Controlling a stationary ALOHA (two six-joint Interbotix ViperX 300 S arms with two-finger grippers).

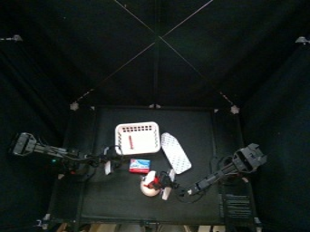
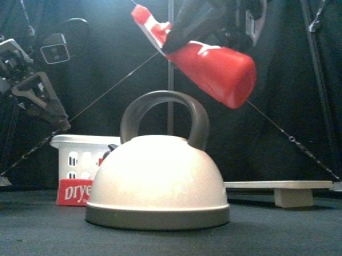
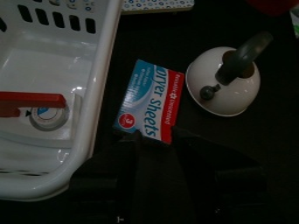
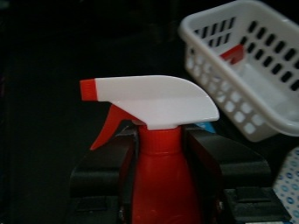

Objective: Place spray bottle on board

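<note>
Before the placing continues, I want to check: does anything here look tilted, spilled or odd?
The spray bottle hangs strongly tilted, not upright, in the right claw, in the air above the kettle. Nothing looks spilled or damaged.

White perforated basket on table, small item with red part inside. Red-and-blue box flat just beside basket. Cream kettle with dark arched handle upright, near box, apart.
</note>
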